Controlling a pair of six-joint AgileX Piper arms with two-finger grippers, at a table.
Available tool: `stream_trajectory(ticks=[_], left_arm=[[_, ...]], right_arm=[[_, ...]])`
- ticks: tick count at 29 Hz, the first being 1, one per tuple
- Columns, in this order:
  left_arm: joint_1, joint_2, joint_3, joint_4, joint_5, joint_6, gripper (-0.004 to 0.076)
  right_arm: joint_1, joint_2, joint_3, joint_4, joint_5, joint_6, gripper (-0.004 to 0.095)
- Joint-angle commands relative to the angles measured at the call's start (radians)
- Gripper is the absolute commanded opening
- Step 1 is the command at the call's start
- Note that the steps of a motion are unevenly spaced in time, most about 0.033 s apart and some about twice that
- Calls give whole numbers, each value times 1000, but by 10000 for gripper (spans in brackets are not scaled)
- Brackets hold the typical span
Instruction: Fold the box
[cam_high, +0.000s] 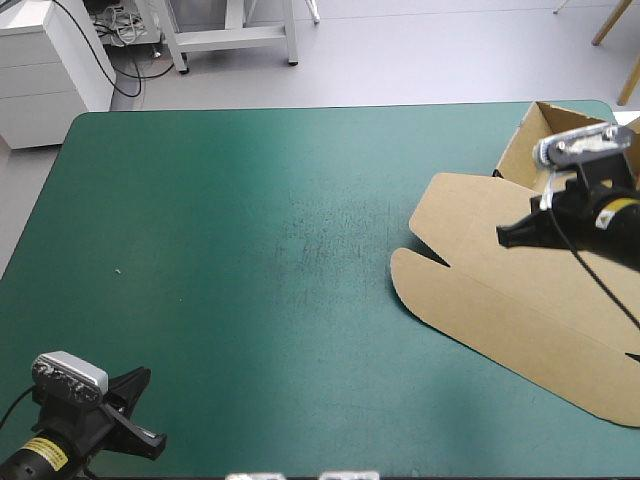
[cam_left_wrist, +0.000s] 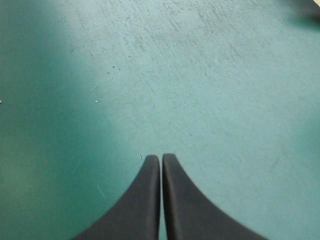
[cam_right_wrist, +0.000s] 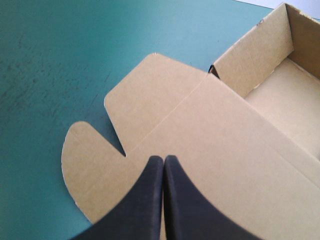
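Your box (cam_high: 500, 310) lies at the right side of the bench (cam_high: 250, 230). Its tray (cam_right_wrist: 280, 85) stands with walls raised at the far right corner, and its lid (cam_right_wrist: 200, 130) lies flat toward the middle, with rounded flaps (cam_right_wrist: 85, 150) at its edge. Your right gripper (cam_right_wrist: 163, 159) hangs over the lid, its black fingers (cam_right_wrist: 145, 200) pressed together and holding nothing. Your left gripper (cam_left_wrist: 161, 157) is at the near left corner over the teal-green cover (cam_left_wrist: 200, 75), well apart from the box, its fingers likewise closed and empty.
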Motion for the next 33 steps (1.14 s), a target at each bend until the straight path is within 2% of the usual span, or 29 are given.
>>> stream_trajectory(ticks=[1, 9, 14, 21, 33], left_arm=[[-5, 13, -21, -13, -69, -6, -8], [-5, 13, -21, -13, -69, -6, -8], [-5, 13, -21, -13, -69, -6, -8], [-5, 13, -21, -13, -69, -6, -8], [-5, 13, -21, -13, -69, -6, -8]], right_arm=[[0, -129, 149, -4, -117, -16, -20], [0, -365, 563, 0, -224, -23, -20], [0, -481, 731, 0, -255, -23, -20], [0, -564, 818, 0, -270, -23, -20], [0, -565, 838, 14, -290, 48, -20]])
